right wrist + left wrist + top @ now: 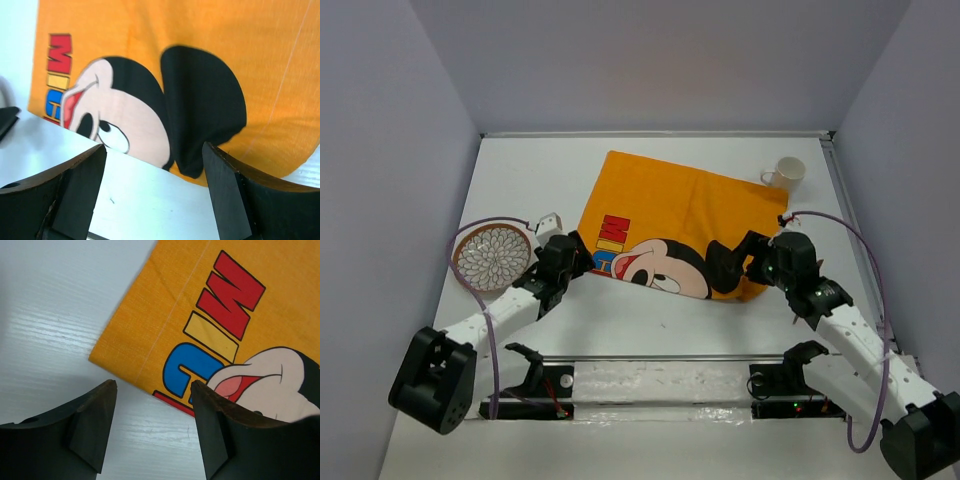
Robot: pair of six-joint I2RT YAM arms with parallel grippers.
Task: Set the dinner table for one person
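The white dinner table point(650, 325) carries an orange cartoon-mouse placemat point(670, 200), lying askew across the middle. My left gripper point(582, 262) is open and empty over the placemat's near left corner point(107, 360), one finger point(95, 425) above bare table, the other above the cloth. My right gripper point(732, 262) is open and empty at the placemat's near right edge point(200, 177); its fingers point(225, 195) straddle table and cloth. A patterned round plate point(494, 256) sits at the left. A white cup point(785, 173) stands at the far right.
A thin metal rail point(660, 357) runs across the table's near side, in front of the arm bases. Grey walls close the table on the left, back and right. Cables arc from both arms, one looping around the plate.
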